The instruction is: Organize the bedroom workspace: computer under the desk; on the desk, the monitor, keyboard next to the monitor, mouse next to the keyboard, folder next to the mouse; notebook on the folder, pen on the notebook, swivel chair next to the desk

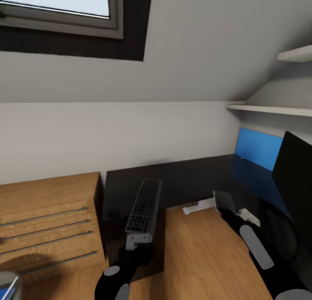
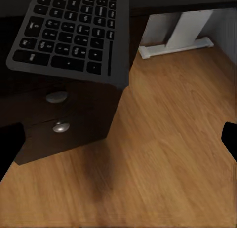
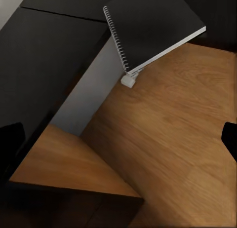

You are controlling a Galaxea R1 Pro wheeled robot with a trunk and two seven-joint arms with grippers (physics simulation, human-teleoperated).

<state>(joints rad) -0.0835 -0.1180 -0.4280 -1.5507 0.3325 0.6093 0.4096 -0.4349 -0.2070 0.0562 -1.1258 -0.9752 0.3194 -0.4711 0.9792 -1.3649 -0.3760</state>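
Observation:
The slim dark grey keyboard (image 1: 145, 204) (image 2: 64, 30) lies on the left end of the black desk (image 1: 195, 174), its near end overhanging the drawer unit (image 2: 59, 114). My left gripper (image 1: 138, 238) is open and empty by that near end. My right gripper (image 1: 227, 212) is open and empty by the dark grey spiral notebook (image 1: 224, 200) (image 3: 153, 25), which rests on the desk's inner corner, jutting over the edge. The black monitor (image 1: 294, 183) stands on the desk's right wing. In the bottom left corner, a grey swivel chair seat (image 1: 6, 277) carries a sliver of blue folder (image 1: 3, 294) and the pale pen (image 1: 13, 285).
A light wooden chest (image 1: 47, 217) with bar handles stands against the desk's left side. A bright blue upright panel (image 1: 259, 147) backs the desk's right wing, with white shelves (image 1: 268, 109) above it. A white desk foot (image 1: 199, 206) (image 2: 175, 45) rests on the wooden floor (image 1: 203, 256).

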